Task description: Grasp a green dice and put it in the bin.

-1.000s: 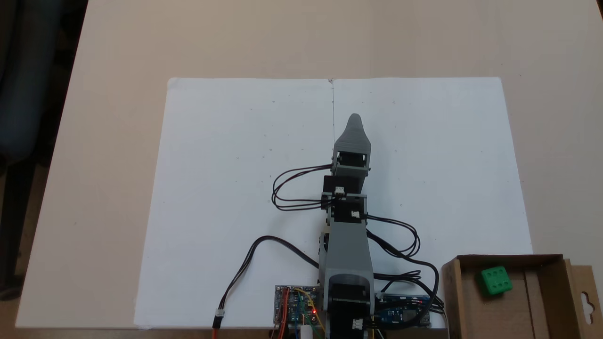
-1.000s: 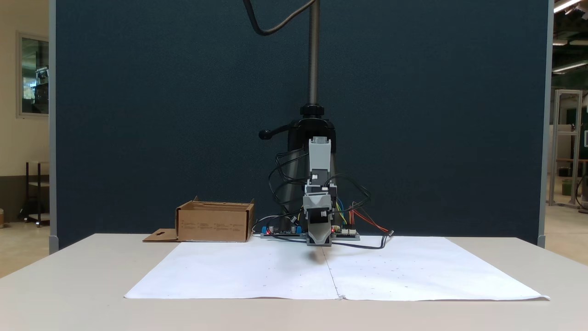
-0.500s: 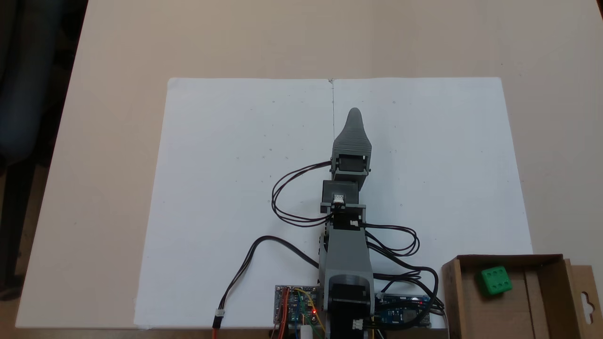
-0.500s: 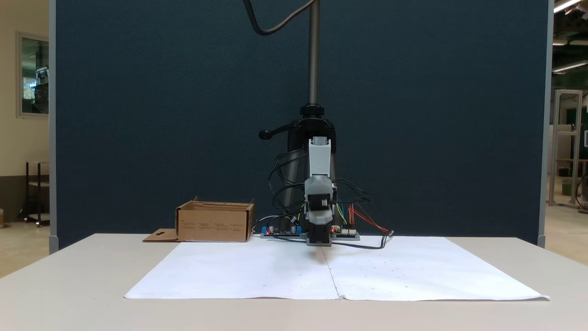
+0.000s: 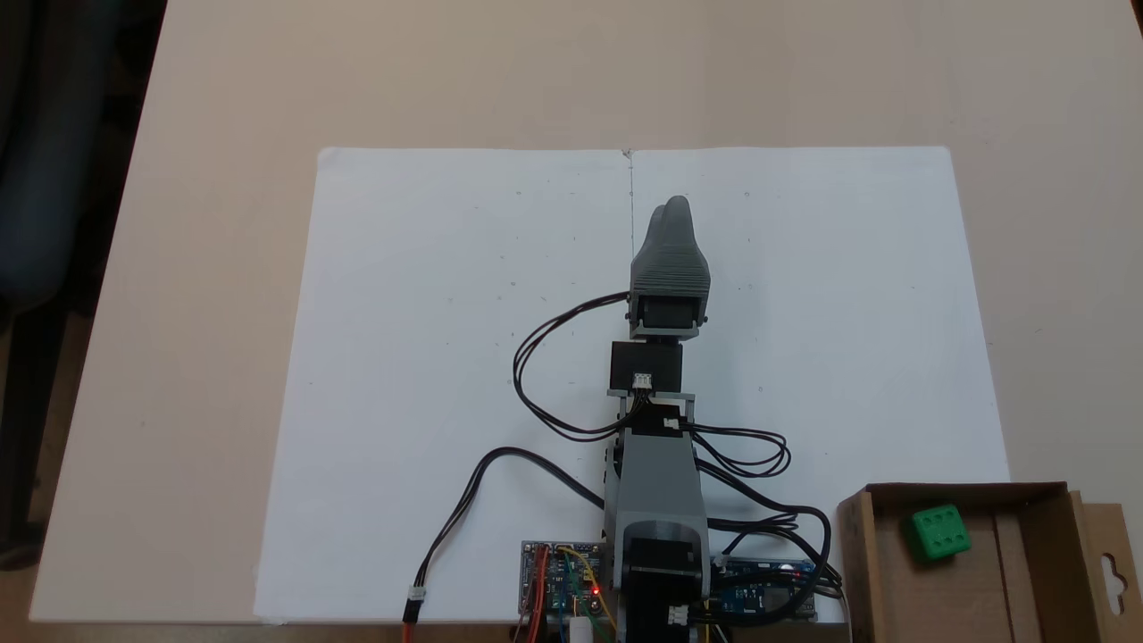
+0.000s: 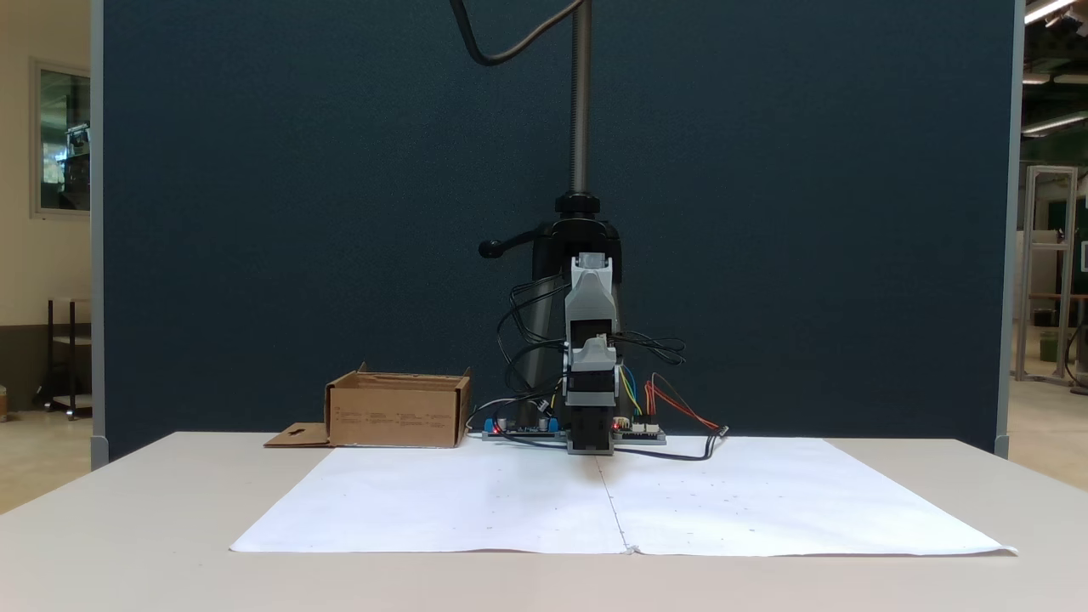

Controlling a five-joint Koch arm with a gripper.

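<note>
Since a second ago the grey gripper (image 5: 671,204) is stretching farther up-frame over the white paper, jaws partly open, while the small green plastic dice (image 5: 939,532) is lying in the brown cardboard bin (image 5: 857,572), well behind-right.

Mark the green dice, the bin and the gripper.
green dice (image 5: 938,532): fixed view from above, on its six-pip top face.
bin (image 5: 957,488): fixed view from above, on its far cardboard wall.
gripper (image 5: 674,207): fixed view from above, at the grey tips.
</note>
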